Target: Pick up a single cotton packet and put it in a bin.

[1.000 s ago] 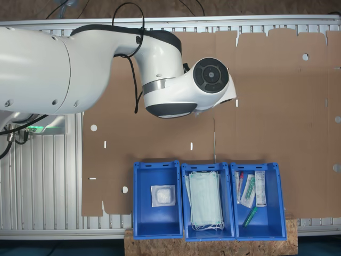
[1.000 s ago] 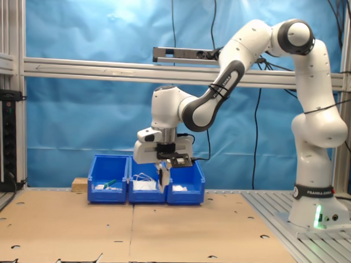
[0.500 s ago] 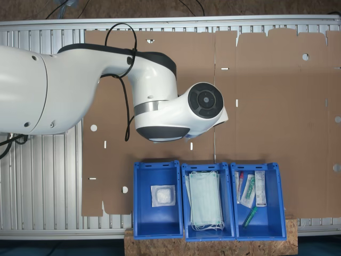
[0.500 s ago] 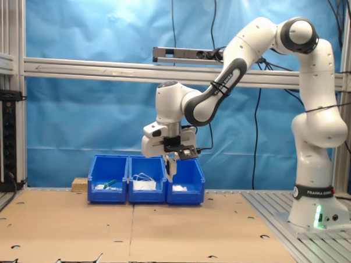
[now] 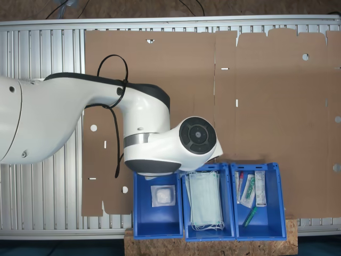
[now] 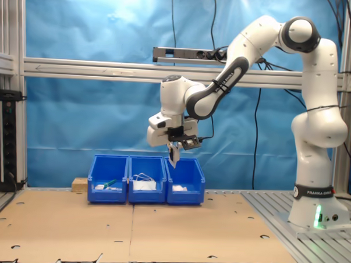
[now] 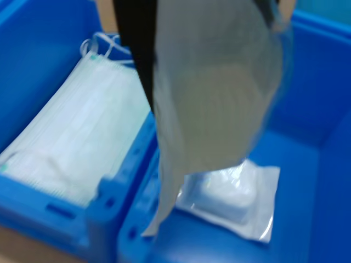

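In the wrist view the cotton packet hangs blurred, its top cut off.

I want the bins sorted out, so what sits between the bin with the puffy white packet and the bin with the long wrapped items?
In the first exterior view, the bin holding the pale green face masks sits between the puffy packet's bin and the wrapped items' bin.

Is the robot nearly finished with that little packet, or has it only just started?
The pick-up looks done: the gripper is shut on the cotton packet, which hangs in the air. In hand is the carry: it is held above the end bin, which holds a puffy white packet, next to the face masks. What is left is to open and drop it into a bin.
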